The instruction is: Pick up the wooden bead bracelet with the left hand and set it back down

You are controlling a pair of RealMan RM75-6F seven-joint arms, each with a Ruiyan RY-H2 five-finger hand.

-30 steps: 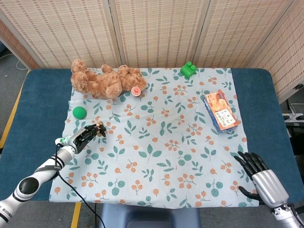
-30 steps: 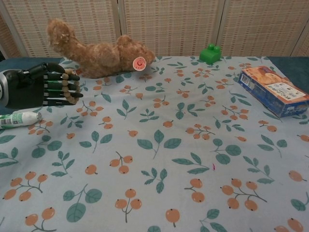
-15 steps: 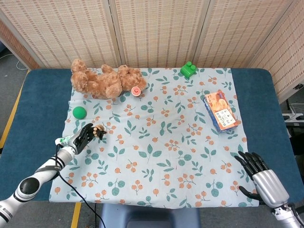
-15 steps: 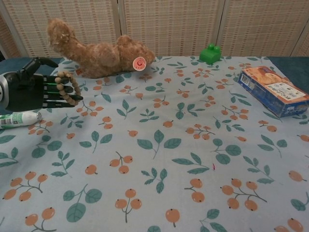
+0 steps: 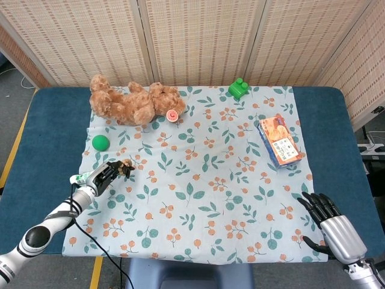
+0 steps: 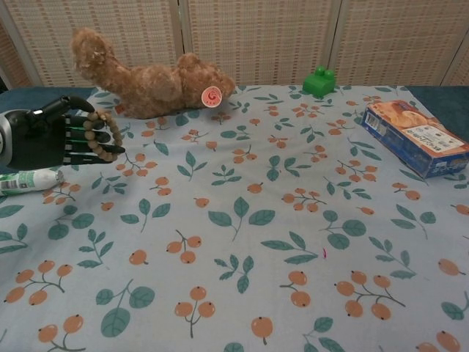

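One wooden bead bracelet (image 6: 101, 137) held up near the surface's left edge.
Looped over the curled fingers of the left robot hand (image 6: 55, 137); right robot hand (image 5: 329, 221) at the near right corner, fingers spread, holding nothing. Also one teddy bear (image 5: 133, 103), one green ball (image 5: 100, 142), one green block (image 5: 238, 88), one box (image 5: 279, 141), one tube (image 6: 29, 181).

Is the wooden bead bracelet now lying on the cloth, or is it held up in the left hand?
Held up: the bracelet hangs looped over the left hand's fingers, above the cloth.
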